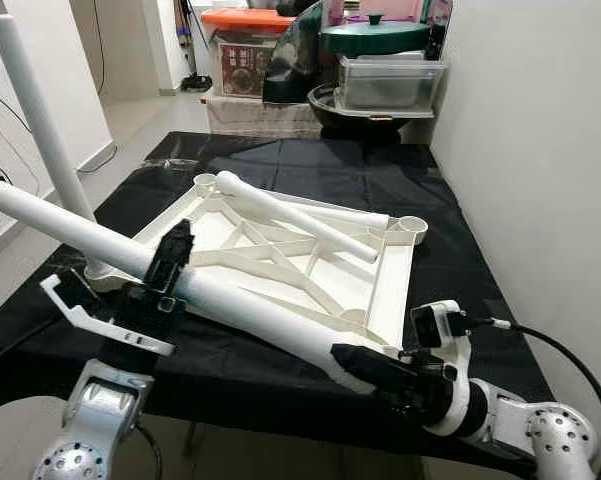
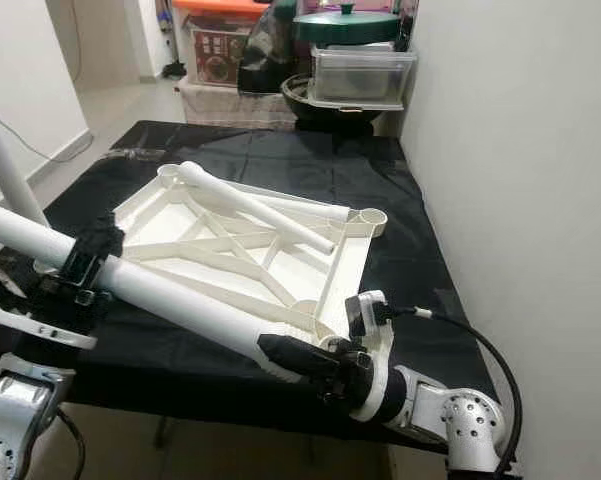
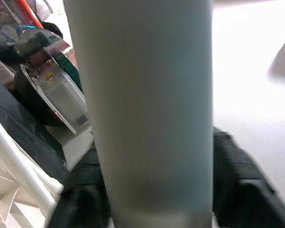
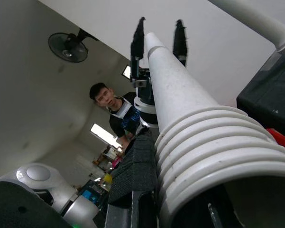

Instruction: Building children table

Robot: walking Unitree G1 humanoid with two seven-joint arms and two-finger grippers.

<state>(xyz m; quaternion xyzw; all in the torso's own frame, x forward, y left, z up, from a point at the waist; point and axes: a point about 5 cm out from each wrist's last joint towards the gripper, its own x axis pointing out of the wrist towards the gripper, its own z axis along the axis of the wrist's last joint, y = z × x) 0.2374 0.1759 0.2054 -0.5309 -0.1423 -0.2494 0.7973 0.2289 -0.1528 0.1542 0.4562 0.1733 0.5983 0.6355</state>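
Observation:
The white table top (image 1: pixel 395 280) lies upside down on a black-covered table. One white leg (image 1: pixel 45 130) stands upright at its near left corner. A second leg (image 1: pixel 295 217) lies loose across the ribbed frame. I hold a third long leg (image 1: pixel 250 305) slanted over the near edge. My left gripper (image 1: pixel 175 255) is shut around its middle, with black fingers (image 3: pixel 237 180) on both sides of the tube. My right gripper (image 1: pixel 352 362) is shut on its lower, threaded end (image 4: pixel 213 142), close to the near right corner of the frame.
An open round socket (image 1: pixel 412 228) sits at the far right corner of the frame. Storage boxes and a green-lidded pot (image 1: pixel 375 40) crowd the back. A white wall (image 1: pixel 540 150) runs close along the right. A person (image 4: pixel 116 109) stands behind me.

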